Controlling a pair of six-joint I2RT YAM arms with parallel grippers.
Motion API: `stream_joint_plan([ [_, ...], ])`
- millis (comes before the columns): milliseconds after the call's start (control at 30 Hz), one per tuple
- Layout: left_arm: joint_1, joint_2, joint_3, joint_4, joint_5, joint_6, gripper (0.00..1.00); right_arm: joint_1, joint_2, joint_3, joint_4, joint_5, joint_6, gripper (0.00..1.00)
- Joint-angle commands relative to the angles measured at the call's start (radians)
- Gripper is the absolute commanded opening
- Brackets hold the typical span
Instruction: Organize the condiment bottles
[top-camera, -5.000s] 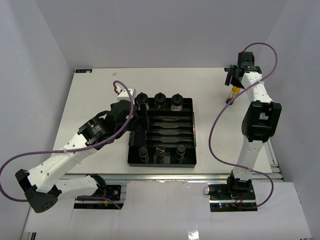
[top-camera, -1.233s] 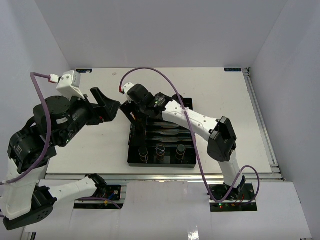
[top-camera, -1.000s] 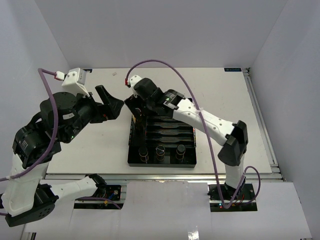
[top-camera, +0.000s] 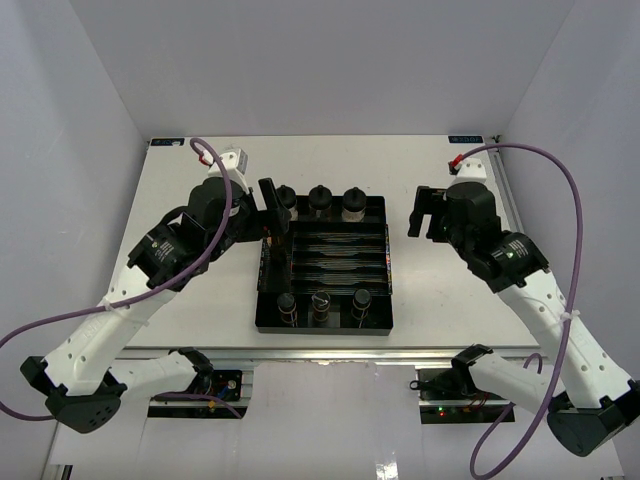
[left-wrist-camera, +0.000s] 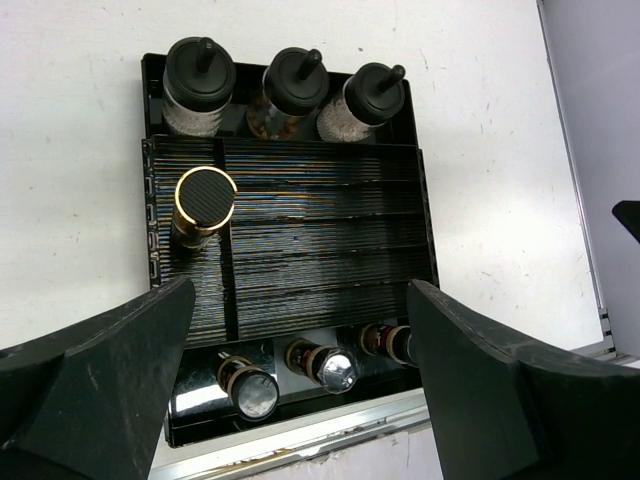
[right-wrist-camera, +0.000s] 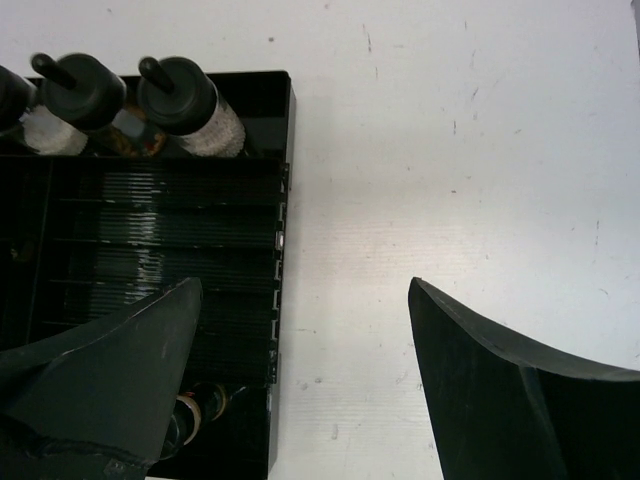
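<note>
- While the left tool (left-wrist-camera: 302, 290) hangs released, jaws wide and holding nothing, above the left half of the black tray (left-wrist-camera: 425, 215), a careless descent could drive one jaw into the tray's wall or into the nearest squat bottle (left-wrist-camera: 199, 75) behind.
- Alone on the ribbed section at the tray's left stands a gold-rimmed bottle (left-wrist-camera: 204, 200). I judge that the ribs give it poor footing, so a glancing touch on its cap may tip it.
- All the condiment bottles (top-camera: 320, 197) appear upright, with the long axis vertical and the caps pointing up. Three squat ones with knobbed lids fill the far row, and three smaller bottles (left-wrist-camera: 330, 368) fill the near row.
- Those tall knobs could catch a jaw passing low.
- Over bare tabletop (right-wrist-camera: 450, 150) just right of the tray, the right tool (right-wrist-camera: 305, 285) is likewise released and empty. If it swings left too low, it might knock the tray's wall and jolt every bottle.
</note>
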Motion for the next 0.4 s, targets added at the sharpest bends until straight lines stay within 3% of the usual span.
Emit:
stream_joint_plan([
  [0,0.033,-0.043,-0.016,0.033,0.020,0.013,0.98,-0.008,-0.036,-0.014,0.055,-0.007,0.031,0.90],
  [367,0.074,-0.047,-0.042,0.042,0.049,0.035,0.98,-0.011,-0.083,-0.042,0.098,-0.038,0.051,0.90],
])
